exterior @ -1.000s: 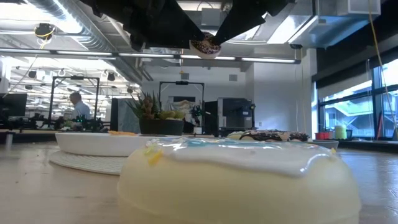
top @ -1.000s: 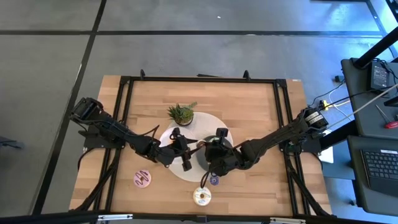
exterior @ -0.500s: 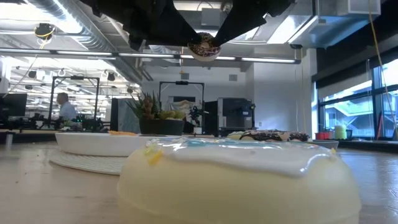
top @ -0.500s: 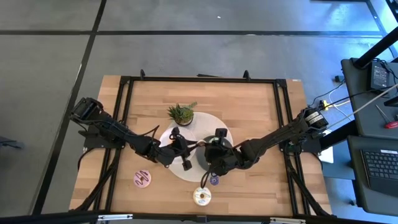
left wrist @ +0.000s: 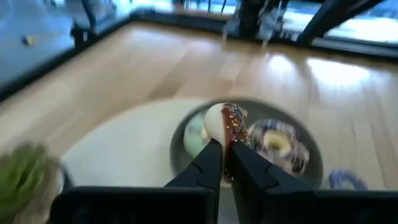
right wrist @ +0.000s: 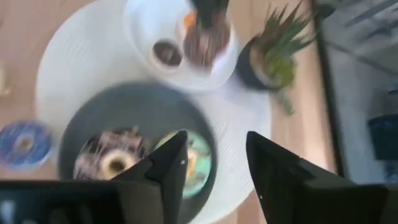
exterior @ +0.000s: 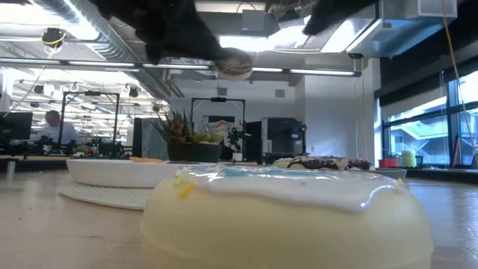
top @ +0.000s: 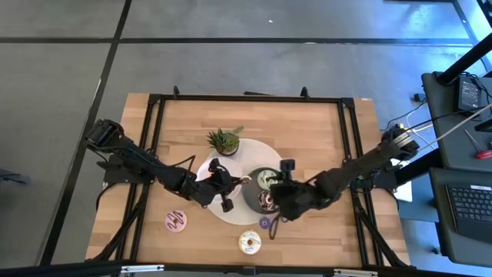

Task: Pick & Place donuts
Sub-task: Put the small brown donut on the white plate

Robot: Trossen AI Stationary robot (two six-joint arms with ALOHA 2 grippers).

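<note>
From above, the left tool [top: 235, 185] is hovering over the white plate [top: 209, 171], the right tool [top: 270, 201] over the dark plate [top: 252, 197]; a pink donut [top: 176, 221] and a white-iced donut [top: 249, 242] are lying on open table [top: 307, 131] near the front edge. Level with the table, the white-iced donut [exterior: 287, 217] is blocking most of the foreground. The left wrist view is showing its fingers [left wrist: 208, 163] pinching a sprinkled donut [left wrist: 226, 124] above the dark plate [left wrist: 311, 149]. The right wrist view is showing its fingers [right wrist: 171, 163] spread and empty.

My right gripper [top: 270, 206] is opening and pulling back from the handoff, while my left gripper [left wrist: 225, 153] is closing on the sprinkled donut [left wrist: 225, 126] above the grey plate [left wrist: 311, 144].
</note>
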